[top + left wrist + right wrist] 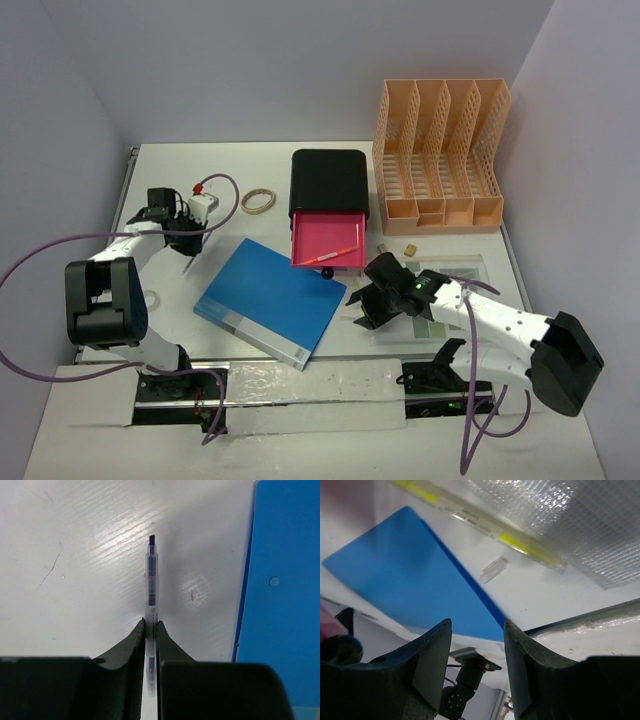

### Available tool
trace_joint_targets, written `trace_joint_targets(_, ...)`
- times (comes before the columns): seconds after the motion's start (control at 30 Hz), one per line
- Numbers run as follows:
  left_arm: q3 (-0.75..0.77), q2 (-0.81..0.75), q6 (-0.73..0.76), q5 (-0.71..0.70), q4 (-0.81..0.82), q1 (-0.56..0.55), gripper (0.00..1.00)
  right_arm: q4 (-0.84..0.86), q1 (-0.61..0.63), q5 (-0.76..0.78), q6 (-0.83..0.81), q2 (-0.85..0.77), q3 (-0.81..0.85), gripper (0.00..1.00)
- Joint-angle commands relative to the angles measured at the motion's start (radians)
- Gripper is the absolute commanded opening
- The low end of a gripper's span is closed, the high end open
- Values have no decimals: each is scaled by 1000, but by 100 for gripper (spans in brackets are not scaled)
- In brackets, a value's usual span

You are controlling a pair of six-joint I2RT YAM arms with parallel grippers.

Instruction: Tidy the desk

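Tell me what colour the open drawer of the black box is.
The drawer is pink; the top external view shows it best.

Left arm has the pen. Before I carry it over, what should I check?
1. Left gripper grip on pen: ok, clamped on the barrel.
2. Pen clear of blue folder: ok, folder lies beside it, apart.
3. Pink drawer open: ok, pulled out, red pen lying in it.
4. Right gripper empty: ok, jaws apart, nothing between them.
5. Pen lifted off desk: cannot tell.
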Motion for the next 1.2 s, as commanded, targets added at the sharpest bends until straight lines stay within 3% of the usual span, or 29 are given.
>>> trace_joint_targets(0.0,-5,-38,31,43,22,24,0,-8,-14,-5,7,51,44,53)
trace_joint_targets(0.3,-1,-44,41,60,8,38,0,125,-55,-80,-31,150,8,49)
trace_joint_targets(1.17,-13,-53,75,79,14,70,0,132,-55,-69,-28,312,13,48)
